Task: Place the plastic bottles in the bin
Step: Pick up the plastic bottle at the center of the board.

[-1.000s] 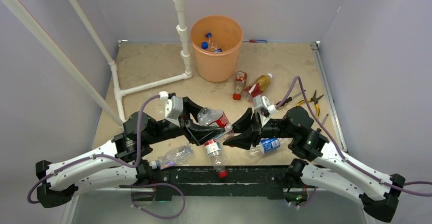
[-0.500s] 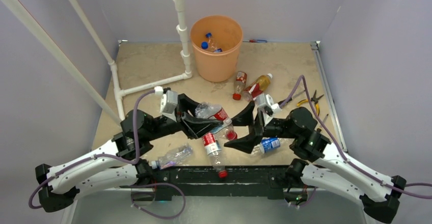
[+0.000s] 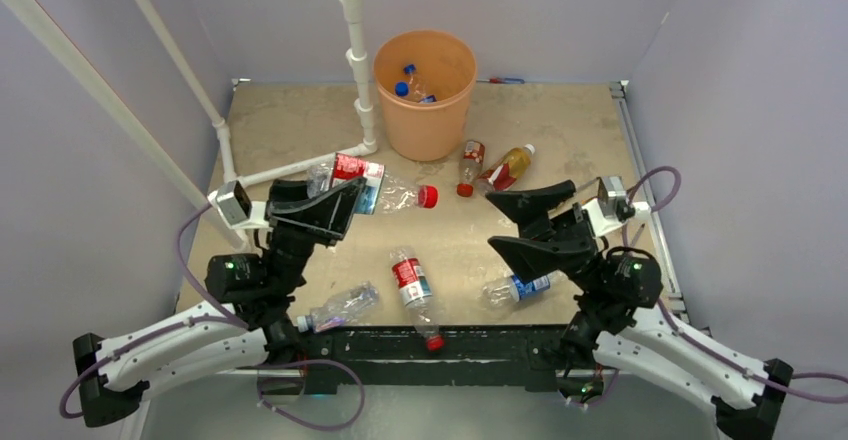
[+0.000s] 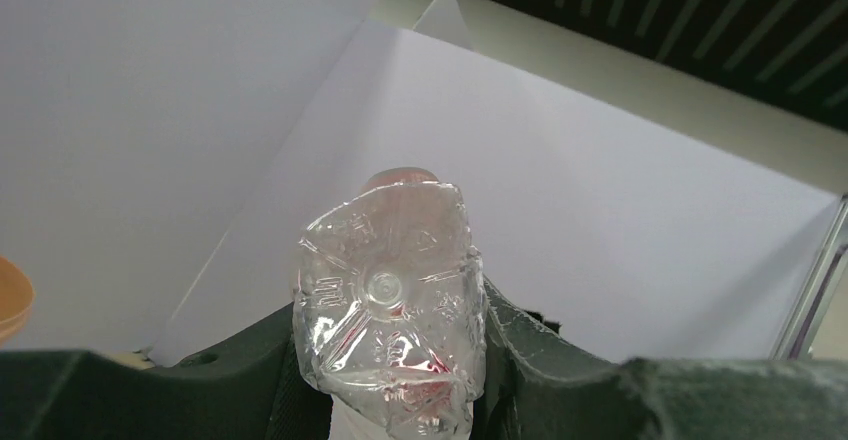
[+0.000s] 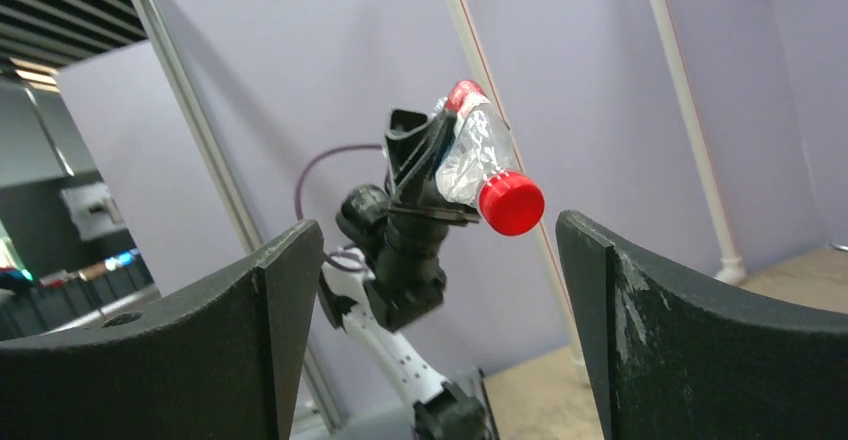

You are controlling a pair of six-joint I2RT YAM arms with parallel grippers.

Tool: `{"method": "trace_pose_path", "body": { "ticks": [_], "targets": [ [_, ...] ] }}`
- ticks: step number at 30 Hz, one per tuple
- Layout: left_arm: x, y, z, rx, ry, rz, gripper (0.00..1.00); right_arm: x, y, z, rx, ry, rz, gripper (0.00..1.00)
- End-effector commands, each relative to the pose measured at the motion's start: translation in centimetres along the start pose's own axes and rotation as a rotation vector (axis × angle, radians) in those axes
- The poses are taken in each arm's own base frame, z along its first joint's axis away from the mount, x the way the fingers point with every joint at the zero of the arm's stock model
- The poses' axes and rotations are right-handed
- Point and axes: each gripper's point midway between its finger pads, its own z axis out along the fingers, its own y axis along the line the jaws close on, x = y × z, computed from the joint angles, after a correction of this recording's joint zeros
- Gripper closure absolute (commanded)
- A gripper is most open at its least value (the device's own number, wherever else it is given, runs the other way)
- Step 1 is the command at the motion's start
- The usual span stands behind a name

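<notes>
- The left gripper [image 3: 348, 192] is now higher and farther to the left than half a second ago. It is closed on a clear bottle [image 3: 395, 196] with a red cap, which it holds well above the table [image 3: 560, 130].
- This bottle lies about level. Its cap points right, and it is short of the bin [image 3: 425, 125], not over it.
- In the left wrist view the crumpled base of the bottle [image 4: 385, 300] sits between the two fingers.
- The right gripper [image 3: 492, 222] has pulled back to the right. Its jaws stand wide apart and hold nothing.
- The right wrist view shows the left gripper [image 5: 420, 160] and the red cap [image 5: 510, 203] in the gap between the right fingers [image 5: 285, 290].
- Two blue caps [image 3: 405, 82] show inside the orange bin, as before.
- Five bottles still lie on the table: a red one [image 3: 470, 165] and an amber one [image 3: 507, 167] near the bin, a red-label one [image 3: 412, 280] in the middle, a Pepsi one [image 3: 520, 287] below the right gripper, and a clear one [image 3: 340, 307] near the left arm.
- The table is beige and stained. Pliers [image 3: 612, 196] lie at its right side.
- A white pipe frame [image 3: 357, 60] stands just left of the bin, and the walls are pale purple.
</notes>
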Motion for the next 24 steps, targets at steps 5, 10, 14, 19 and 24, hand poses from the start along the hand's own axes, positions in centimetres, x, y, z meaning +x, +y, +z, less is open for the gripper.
{"method": "trace_pose_path", "body": {
  "ticks": [5,10,14,19,24],
  "targets": [
    [-3.1,0.8,0.7,-0.015,-0.282,-0.293,1.00,-2.1,-0.8,2.9,-0.061,-0.233,0.166,0.12],
    [-2.6,1.1,0.2,0.025,-0.325,-0.380,1.00,-1.9,-1.9,3.8,-0.060,-0.292,0.236,0.14],
    [-1.6,1.7,-0.1,0.014,-0.318,-0.401,1.00,-1.7,-1.8,4.4,-0.106,-0.313,0.272,0.17],
    [-0.8,2.3,-0.3,-0.002,-0.308,-0.415,1.00,-1.2,-1.8,5.3,-0.127,-0.302,0.294,0.20],
    [0.1,2.7,-0.2,-0.010,-0.287,-0.427,1.00,-0.3,-1.6,6.5,-0.169,-0.261,0.321,0.20]
  ]
}}
